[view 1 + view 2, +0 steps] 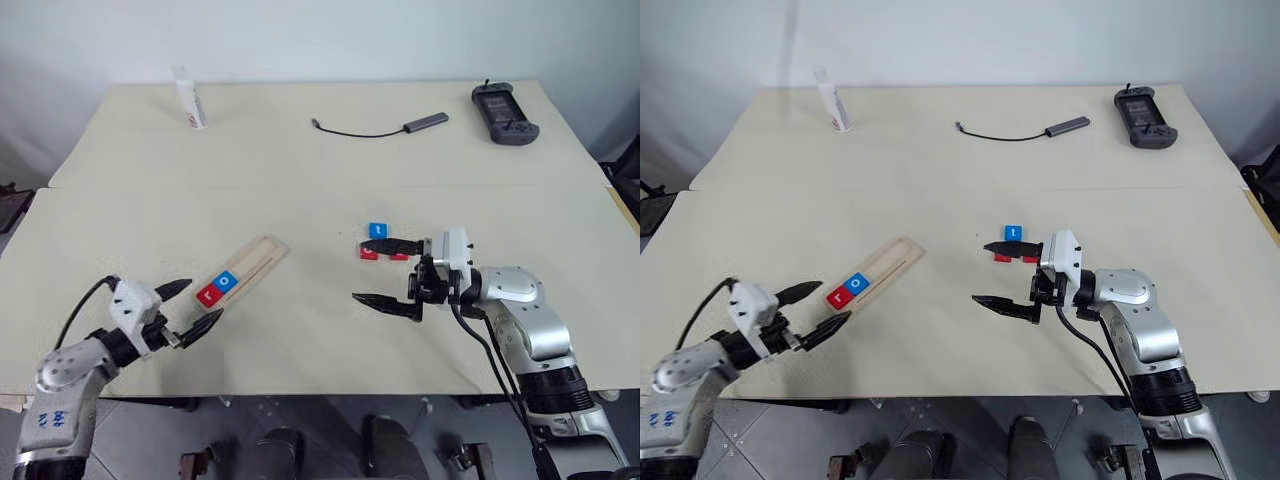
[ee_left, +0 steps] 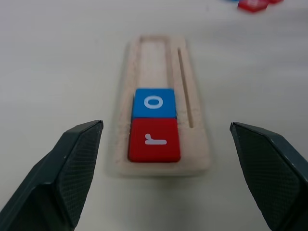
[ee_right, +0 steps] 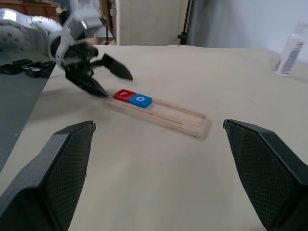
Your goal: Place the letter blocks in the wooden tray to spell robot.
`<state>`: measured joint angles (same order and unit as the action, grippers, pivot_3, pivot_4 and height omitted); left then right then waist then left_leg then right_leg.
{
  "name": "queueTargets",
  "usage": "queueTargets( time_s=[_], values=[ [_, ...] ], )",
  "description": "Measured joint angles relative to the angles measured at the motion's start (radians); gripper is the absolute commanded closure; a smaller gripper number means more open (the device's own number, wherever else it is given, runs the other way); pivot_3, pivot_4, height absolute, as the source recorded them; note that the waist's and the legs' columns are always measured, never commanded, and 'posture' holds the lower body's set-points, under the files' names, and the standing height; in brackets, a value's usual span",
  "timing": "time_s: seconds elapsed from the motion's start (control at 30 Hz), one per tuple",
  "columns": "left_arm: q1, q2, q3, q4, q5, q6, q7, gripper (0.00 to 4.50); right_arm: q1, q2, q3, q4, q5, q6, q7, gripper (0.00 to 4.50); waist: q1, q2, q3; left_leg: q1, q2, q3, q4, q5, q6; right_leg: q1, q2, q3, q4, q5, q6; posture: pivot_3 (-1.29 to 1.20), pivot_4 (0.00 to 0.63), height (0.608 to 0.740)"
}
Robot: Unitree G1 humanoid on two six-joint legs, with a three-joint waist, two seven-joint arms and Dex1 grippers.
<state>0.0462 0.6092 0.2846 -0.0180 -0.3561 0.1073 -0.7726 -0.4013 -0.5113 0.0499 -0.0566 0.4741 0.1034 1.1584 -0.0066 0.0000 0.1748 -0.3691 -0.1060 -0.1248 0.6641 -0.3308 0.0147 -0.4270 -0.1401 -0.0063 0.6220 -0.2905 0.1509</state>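
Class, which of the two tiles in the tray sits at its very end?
The red r tile: it fills the wooden tray's end slot, with the blue o tile next inward.

Head cameras look down over the table [image 1: 300, 170]; both wrist cameras share the wooden tray [image 2: 161, 163].

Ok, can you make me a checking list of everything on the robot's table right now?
Surface: table under a pale beige cover.
Job's things: wooden tray holds red r block at its near end and blue o block right behind it; the other slots are unfilled. Loose blue block and red blocks lie by the right gripper.
Clutter: white tube, black handheld device.
Grippers: left gripper open, holding nothing, near the tray's r end; right gripper open, holding nothing.
Cables: black cable with adapter.
Surroundings: pale wall, floor below the table's near edge.
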Motion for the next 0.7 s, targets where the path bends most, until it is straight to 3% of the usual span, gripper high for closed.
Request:
queueTargets(
  time_s=[0.5, 0.67, 0.7],
  values=[
    [-0.087, 0.035, -0.059, 0.106, 0.033, 0.023, -0.038, 0.00, 0.036, -0.007, -0.017, -0.067, 0.000, 0.031, -0.055, 0.04, 0.009, 0.002, -0.001, 0.001, -0.001, 0.000, 0.001, 0.000, 0.000, 0.001, -0.001, 0.001, 0.000, 0.000, 0.000, 0.00, 0.150, 0.740],
    [-0.120, 0.051, -0.077, 0.159, 0.036, 0.008, -0.081, 1.08, 0.036, -0.007, -0.017, -0.067, 0.000, 0.031, -0.064, 0.00, 0.008, 0.004, -0.003, 0.001, -0.001, 0.000, 0.001, 0.000, 0.000, 0.001, -0.001, 0.001, 0.000, 0.000, 0.000, 0.00, 0.150, 0.740],
    [-0.123, 0.053, -0.079, 0.167, 0.037, 0.002, -0.084, 1.09, 0.037, -0.007, -0.017, -0.068, 0.000, 0.031, -0.065, 0.00, 0.008, 0.005, -0.003, 0.002, -0.001, 0.000, 0.001, 0.000, 0.000, 0.001, -0.001, 0.001, 0.000, 0.000, 0.000, 0.00, 0.150, 0.740]
  ],
)
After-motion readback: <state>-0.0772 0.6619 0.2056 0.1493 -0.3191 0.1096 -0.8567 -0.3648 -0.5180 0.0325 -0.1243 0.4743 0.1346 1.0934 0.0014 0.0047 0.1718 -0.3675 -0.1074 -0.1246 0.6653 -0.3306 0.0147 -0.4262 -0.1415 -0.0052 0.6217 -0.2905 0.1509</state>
